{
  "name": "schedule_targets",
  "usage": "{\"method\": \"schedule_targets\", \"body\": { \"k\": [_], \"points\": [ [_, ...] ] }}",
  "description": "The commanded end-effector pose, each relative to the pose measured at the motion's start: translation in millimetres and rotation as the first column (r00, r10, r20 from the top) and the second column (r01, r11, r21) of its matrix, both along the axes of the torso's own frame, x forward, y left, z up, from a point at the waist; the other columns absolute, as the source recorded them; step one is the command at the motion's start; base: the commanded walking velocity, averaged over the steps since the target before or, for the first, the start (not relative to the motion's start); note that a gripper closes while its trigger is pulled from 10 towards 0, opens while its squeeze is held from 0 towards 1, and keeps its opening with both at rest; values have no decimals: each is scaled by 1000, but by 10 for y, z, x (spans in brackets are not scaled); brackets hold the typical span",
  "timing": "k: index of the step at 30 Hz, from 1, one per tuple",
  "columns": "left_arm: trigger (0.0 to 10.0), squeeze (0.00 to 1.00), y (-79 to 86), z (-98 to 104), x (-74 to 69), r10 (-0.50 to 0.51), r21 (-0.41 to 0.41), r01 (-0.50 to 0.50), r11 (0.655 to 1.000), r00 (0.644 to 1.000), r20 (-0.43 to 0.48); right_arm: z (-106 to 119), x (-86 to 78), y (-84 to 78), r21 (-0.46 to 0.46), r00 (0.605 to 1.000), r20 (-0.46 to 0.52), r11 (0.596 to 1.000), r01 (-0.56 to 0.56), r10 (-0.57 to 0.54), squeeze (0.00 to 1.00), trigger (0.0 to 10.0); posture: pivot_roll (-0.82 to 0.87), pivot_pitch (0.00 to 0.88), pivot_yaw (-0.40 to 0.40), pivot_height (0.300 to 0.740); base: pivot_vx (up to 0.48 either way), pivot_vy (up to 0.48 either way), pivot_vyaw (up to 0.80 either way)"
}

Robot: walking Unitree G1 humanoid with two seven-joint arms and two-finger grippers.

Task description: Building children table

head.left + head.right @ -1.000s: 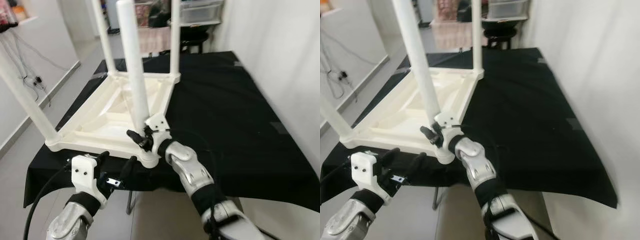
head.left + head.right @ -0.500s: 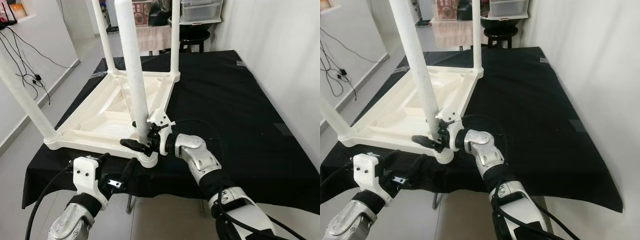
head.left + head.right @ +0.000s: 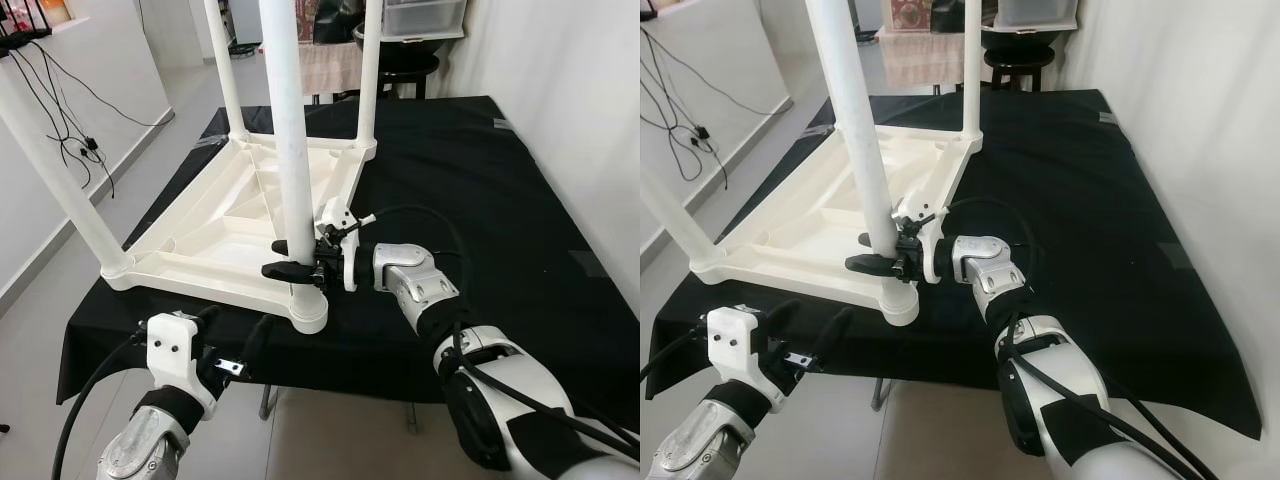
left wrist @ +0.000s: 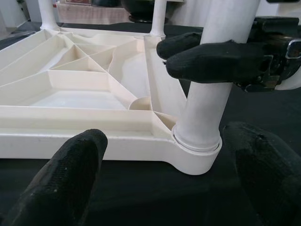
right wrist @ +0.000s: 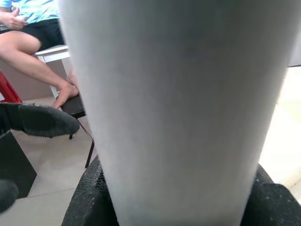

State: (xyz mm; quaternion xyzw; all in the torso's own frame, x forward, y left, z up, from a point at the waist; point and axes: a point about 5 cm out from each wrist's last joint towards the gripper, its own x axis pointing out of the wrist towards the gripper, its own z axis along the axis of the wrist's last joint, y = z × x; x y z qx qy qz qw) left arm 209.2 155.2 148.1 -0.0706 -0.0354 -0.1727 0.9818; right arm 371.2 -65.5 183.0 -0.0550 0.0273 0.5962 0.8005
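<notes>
— Where does the work stand?

— Upside-down white children's table (image 3: pixel 225 215) lying left of centre on the black cloth (image 3: pixel 480 200), four legs up. Nearest leg (image 3: pixel 290 150) rising through the upper middle of the frame, seated in the corner socket (image 4: pixel 196 148) at the near edge.

— And the grippers?

— Right gripper (image 3: pixel 296 259) reaching in from the right at mid-frame, black fingers (image 4: pixel 211 60) pinching that nearest leg just above the socket. Left gripper (image 3: pixel 232 345) hovering at lower left, above the cloth's front edge, jaws spread wide and empty, aimed at the same corner.

— Risks from here?

— Probably mid-twist or mid-press on the leg. Smooth round plastic, so easy slipping under the pads during a turn. Sideways push could cross the thread or slide the light tabletop over the cloth, since nothing braces it. Corner close to the cloth's front edge, so a hard shove might tip the table off.

— Anything else?

— A seated person's legs beyond the leg in the right wrist view.
</notes>
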Motion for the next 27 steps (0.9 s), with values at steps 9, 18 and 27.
{"method": "schedule_targets", "body": {
  "k": [9, 18, 27],
  "points": [
    [10000, 0, 68, 20, -43, 0, 5, 0, 1000, 1000, -17, -563, -566, 325, 27, 749, -160, 756, 654, -643, 0, 0, 22, 107, 73, 740, 0, 0, 0],
    [10000, 0, 94, -17, 3, 13, 6, -13, 1000, 1000, -24, -473, -253, 465, 1, 832, 7, 832, 555, -555, 0, 4510, 34, 66, 70, 740, 0, 0, 0],
    [10000, 0, 119, -24, 19, 27, 10, -27, 1000, 999, -26, -222, -153, 288, 26, 773, 59, 775, 631, -631, 1000, 10000, 37, 56, 69, 740, 0, 0, 0]
  ]
}}
